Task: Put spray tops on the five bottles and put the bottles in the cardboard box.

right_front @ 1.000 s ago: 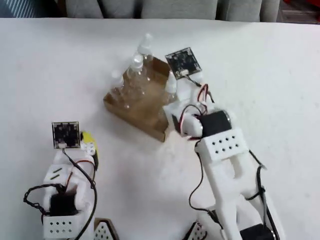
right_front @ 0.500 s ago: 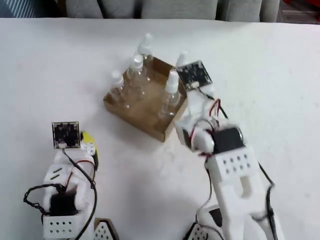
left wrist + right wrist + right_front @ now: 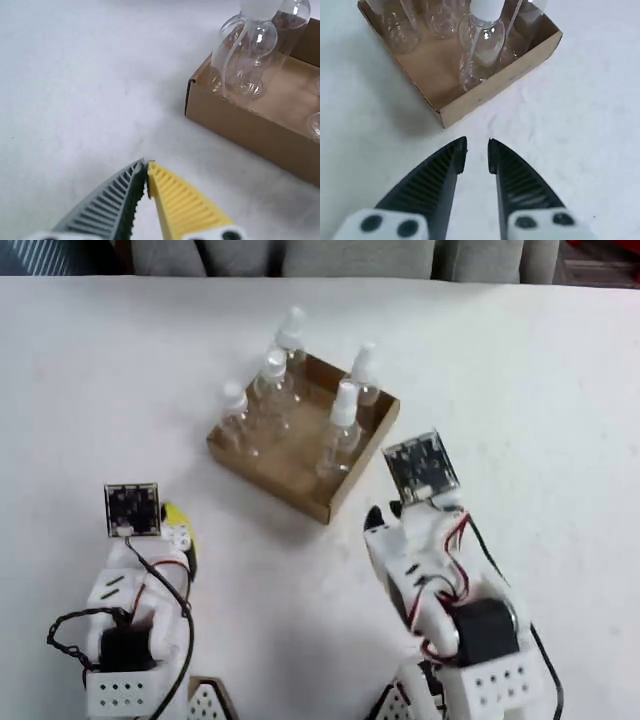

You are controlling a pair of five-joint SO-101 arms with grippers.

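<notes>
We see all five bottles (image 3: 272, 380) standing upright inside the cardboard box (image 3: 268, 478), each one with a white spray top (image 3: 344, 395) on its neck, so we judge that the task is finished or very near to it. The bottles are spread toward the walls of the box. This seems sensible to us, because the walls are low and reach only the lower part of the clear bodies, so a push could tip a bottle over. The right gripper (image 3: 476, 146) hangs over the bare table (image 3: 520, 360) just beside the near corner of the box. Its black fingers are a little apart and nothing is between them. We think this place off the box keeps it from knocking the tops. The left gripper (image 3: 146, 167) is low over the table, apart from the box, with its grey and yellow fingers pressed together at the tips and holding nothing. It looks parked, since no bottle lies outside the box.
</notes>
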